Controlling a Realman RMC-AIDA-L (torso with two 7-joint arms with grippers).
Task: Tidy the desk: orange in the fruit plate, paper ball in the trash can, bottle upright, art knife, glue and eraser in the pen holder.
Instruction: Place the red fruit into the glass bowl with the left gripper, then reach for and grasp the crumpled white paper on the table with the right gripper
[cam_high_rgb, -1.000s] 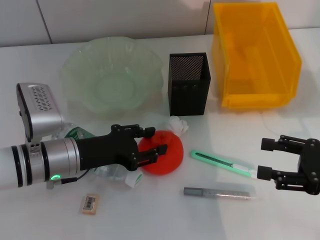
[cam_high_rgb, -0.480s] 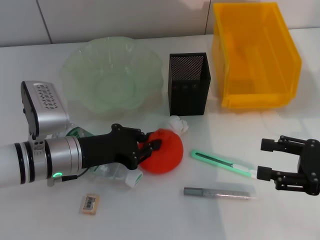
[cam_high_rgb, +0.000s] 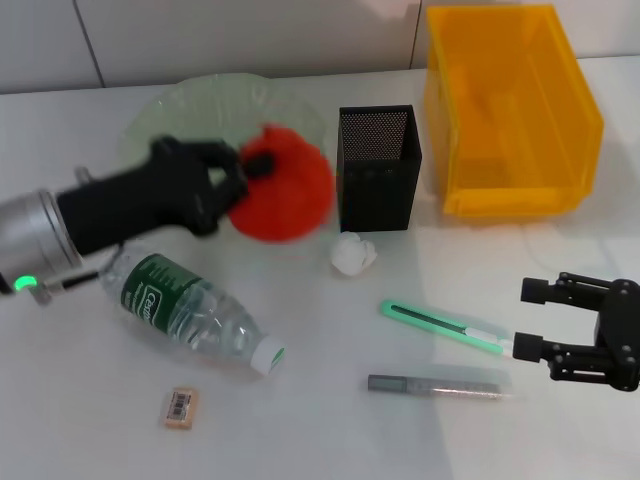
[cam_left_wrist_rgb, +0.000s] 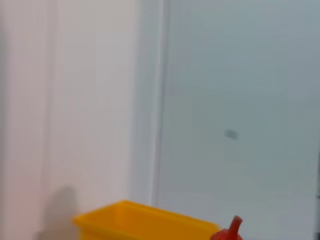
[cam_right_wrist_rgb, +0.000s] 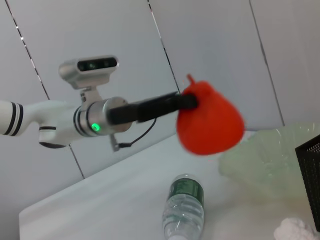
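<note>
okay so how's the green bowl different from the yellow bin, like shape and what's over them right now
The fruit plate is a pale green, see-through bowl with a wavy, ruffled rim; the yellow bin is a deep, straight-walled box in solid orange-yellow. The plate sits on the robot's left of the black pen holder, the bin on its right. The left gripper holds the orange over the plate's near edge; nothing hangs over the bin. Both look empty inside.

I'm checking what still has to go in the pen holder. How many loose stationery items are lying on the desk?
3. A green-handled art knife lies ahead of the parked right gripper, a grey glue stick lies just nearer than it, and a small tan eraser sits below the fallen bottle.
</note>
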